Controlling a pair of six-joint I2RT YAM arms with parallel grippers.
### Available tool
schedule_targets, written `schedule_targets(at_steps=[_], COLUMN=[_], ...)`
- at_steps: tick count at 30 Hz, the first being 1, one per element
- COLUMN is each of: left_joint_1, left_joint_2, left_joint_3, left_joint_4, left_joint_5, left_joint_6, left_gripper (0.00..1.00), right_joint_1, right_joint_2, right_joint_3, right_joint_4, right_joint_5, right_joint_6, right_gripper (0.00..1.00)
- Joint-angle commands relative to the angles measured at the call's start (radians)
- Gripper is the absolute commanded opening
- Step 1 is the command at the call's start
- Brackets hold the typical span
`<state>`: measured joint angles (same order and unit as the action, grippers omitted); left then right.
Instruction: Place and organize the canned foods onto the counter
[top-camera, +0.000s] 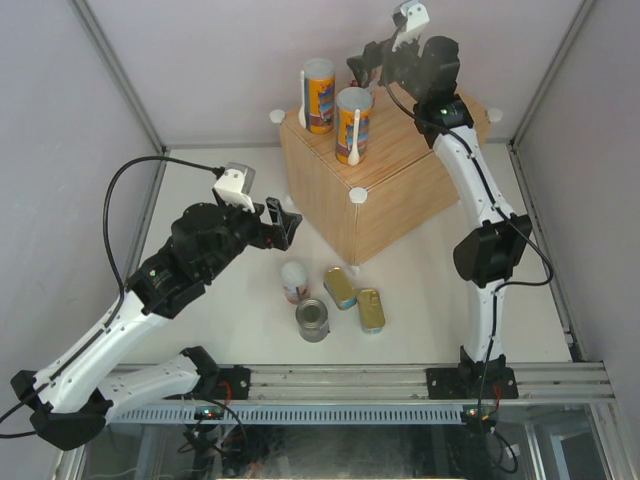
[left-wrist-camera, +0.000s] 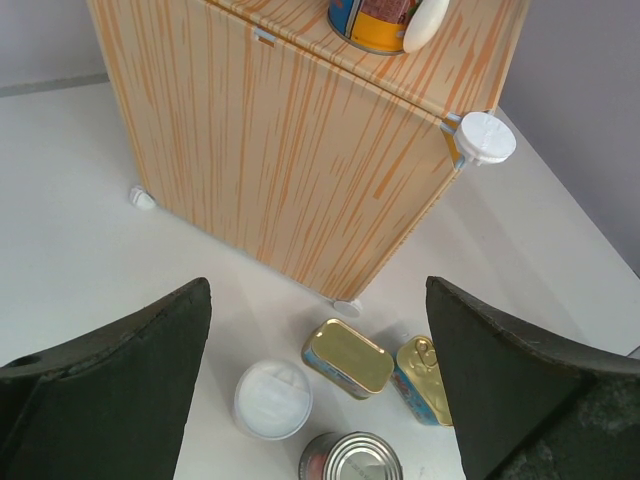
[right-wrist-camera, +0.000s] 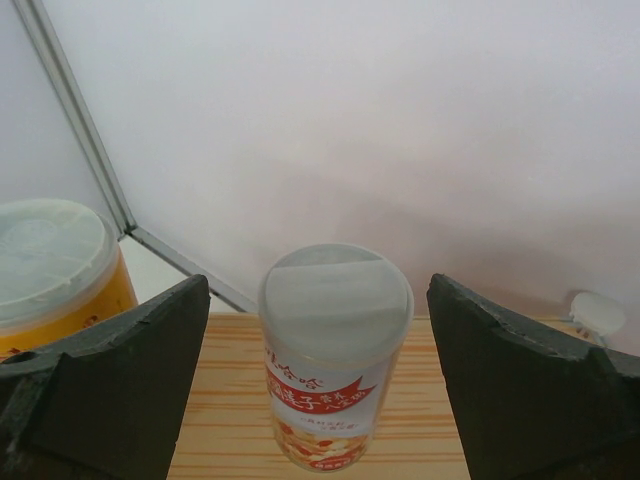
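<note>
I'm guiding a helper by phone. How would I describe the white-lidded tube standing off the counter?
Find the wood-grain counter; on the white table in front of its near corner is a cluster of four containers. The white-lidded tube is the leftmost, upright; unlike the silver-topped can and two flat gold tins beside it, it has a round white lid.

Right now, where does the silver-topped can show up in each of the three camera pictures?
Top external: the silver-topped can stands low and centre, on the near side of the counter.
Left wrist: at the bottom edge, middle, partly cut off, below the counter's side.
Right wrist: not in it.
Shared landmark: the wood-grain counter, whose top also shows in the right wrist view.
</note>
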<state>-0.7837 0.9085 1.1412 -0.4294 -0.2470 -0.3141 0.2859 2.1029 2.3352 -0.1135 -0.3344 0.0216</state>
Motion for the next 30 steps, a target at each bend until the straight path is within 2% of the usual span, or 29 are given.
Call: schedule_targets(at_steps=[1,8,18,26,30], left_joint_1=[0.005,0.004,0.005,0.004,0.005], left_joint_2=[-0.023,-0.019,0.000,0.014,0.023], left_joint_3=[-0.021,-0.024,-0.028,-0.035,-0.037], left_joint_4=[0.020,0.025,0.045,0.070,0.081], left_joint_5=[0.021,0.023,0.032,0.045,0.054], left_joint_6=[-0.005,-0.001,-0.003,-0.010,-0.011], left_gripper=[0.92,0.91,0.92,0.92,0.92], right_joint_1=[-0.013,-0.026,-0.098,-0.195,-0.283], right_joint_2=[-0.079,-0.133,-0.274,-0.374,-0.409], right_joint_3=[-0.006,-0.053,-0.228,-0.390,-0.492], right_joint_4=[0.077,0.123,0.255,0.340,0.376], right_joint_5=[-0.020,-0.023,0.006,0.071,0.137], right_joint_6=[0.048,0.078,0.198,0.309,0.409], right_gripper=[0.90,0.90,0.89,0.88,0.87])
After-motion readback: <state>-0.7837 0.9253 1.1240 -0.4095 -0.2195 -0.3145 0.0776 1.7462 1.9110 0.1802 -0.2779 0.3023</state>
